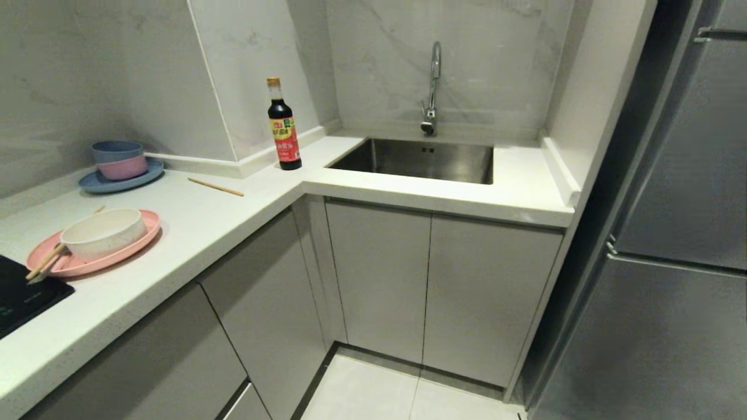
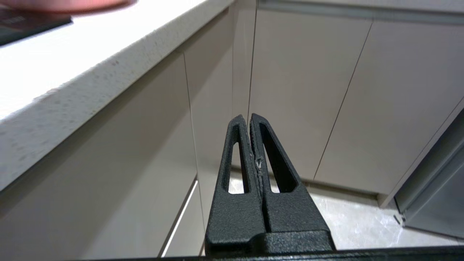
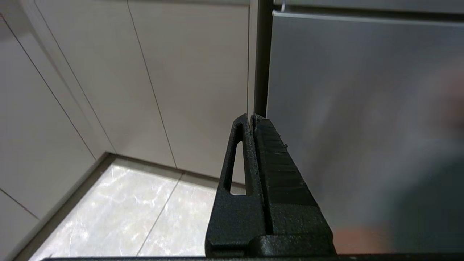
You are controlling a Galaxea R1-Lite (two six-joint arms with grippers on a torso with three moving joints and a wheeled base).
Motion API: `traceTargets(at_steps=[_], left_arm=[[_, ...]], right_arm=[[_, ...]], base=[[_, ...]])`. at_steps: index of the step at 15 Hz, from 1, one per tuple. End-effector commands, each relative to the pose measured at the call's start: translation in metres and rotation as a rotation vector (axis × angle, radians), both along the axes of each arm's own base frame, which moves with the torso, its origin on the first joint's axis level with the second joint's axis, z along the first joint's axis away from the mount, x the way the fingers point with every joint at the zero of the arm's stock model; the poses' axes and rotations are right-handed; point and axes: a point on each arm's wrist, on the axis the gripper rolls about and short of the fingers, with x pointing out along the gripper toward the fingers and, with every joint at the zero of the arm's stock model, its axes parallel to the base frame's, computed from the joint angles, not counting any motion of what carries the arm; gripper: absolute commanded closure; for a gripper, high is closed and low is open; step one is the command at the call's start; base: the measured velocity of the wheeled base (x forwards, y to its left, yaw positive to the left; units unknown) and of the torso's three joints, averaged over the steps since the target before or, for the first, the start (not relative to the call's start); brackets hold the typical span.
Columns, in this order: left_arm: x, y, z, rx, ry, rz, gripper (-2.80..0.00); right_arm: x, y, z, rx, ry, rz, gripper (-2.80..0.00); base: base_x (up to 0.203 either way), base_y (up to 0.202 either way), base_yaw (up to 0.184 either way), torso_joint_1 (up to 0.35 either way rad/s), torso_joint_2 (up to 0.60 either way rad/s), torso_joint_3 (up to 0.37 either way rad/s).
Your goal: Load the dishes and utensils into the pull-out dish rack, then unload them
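Both arms sit low, out of the head view. Left claw (image 2: 250,121) is pressed fully together, empty, hanging in front of the pale cabinet fronts (image 2: 297,90) under the tabletop edge (image 2: 72,98). Right claw (image 3: 252,121) is also pinched together with nothing in it, pointing at the seam between the cabinet doors and the grey steel fridge (image 3: 362,108), above the pale marbled floor tiles (image 3: 119,214).

Nearest on the L-shaped white tabletop (image 1: 192,233), far left edge: a black cooktop (image 1: 23,297). Just beyond it is the salmon-pink plate (image 1: 137,239), flat on the tabletop, its near rim touching or overlapping the cooktop corner. The cream-white bowl (image 1: 104,233) stands upright on the plate. A wooden chopstick (image 1: 44,262) leans across the plate's left rim beside the bowl; something thin lies with it, can't tell if it is the spoon. A second chopstick (image 1: 216,186) lies alone on the tabletop, well apart, further back and to the right.

Further back by the wall: a blue bowl (image 1: 117,150) nested in a pink bowl (image 1: 124,168), both on a blue plate (image 1: 119,182). A dark soy sauce bottle (image 1: 284,125) stands upright at the tabletop's inner corner. Beyond it, the steel sink (image 1: 420,160) with a chrome faucet (image 1: 433,87) behind.

Drawer fronts (image 1: 152,361) below the plate are all closed; no wire rack visible.
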Motion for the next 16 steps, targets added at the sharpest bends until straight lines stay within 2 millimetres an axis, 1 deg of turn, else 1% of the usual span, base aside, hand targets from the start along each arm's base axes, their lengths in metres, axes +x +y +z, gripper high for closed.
traceTargets(at_steps=[1, 5, 16], left_arm=[[0.0002, 0.0000, -0.0004, 0.000, 0.003, 0.001, 0.00], [0.0002, 0.0000, -0.0006, -0.001, 0.004, 0.001, 0.00], [0.0002, 0.0001, -0.0006, -0.012, 0.004, 0.004, 0.00]], right_arm=[[0.0000, 0.0000, -0.0001, 0.000, -0.001, 0.001, 0.00], [0.0001, 0.0000, -0.0001, 0.000, 0.001, 0.000, 0.00], [0.0000, 0.0000, 0.0003, 0.003, -0.001, 0.001, 0.00]], base=[[0.000, 0.000, 0.000, 0.003, 0.01, 0.203], [0.000, 0.000, 0.000, 0.004, 0.00, 0.105], [0.000, 0.000, 0.000, 0.000, 0.00, 0.000]])
